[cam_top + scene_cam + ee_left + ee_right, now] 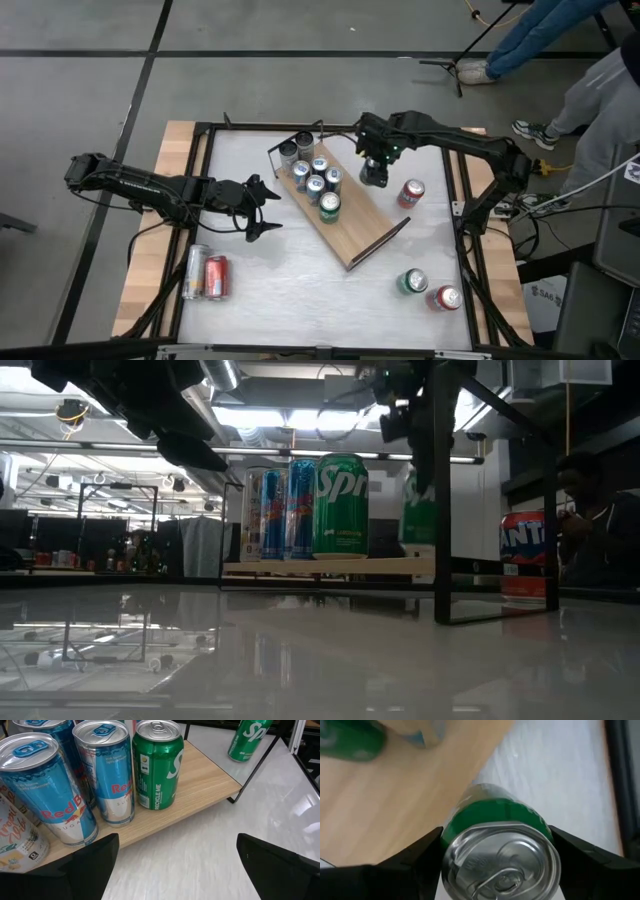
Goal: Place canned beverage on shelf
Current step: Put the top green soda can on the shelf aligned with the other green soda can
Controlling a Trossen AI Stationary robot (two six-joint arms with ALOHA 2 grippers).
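The white surface carries the shelf, a long wooden board lying diagonally near its middle. One end of the shelf is stocked: a cluster of upright cans stands there, among them two blue cans and a green can seen close in the left wrist view. The other end of the board is bare, so there is room for more.

Stock not yet shelved: a red can on the surface just beside the shelf, a green and a red can near the right front corner, and two cans lying on their sides at the left front.

The right gripper is above the far edge of the shelf. Its fingers are closed on either side of a green can, held upright, top toward the camera. The can hangs over the board's edge and the white surface beside it; whether its base touches anything cannot be told.

The left gripper waits beside the shelf's near edge, fingers spread wide and holding nothing.

Judgement: task well under way. The current can is gripped and at the shelf but not yet set down; five more remain on the surface.
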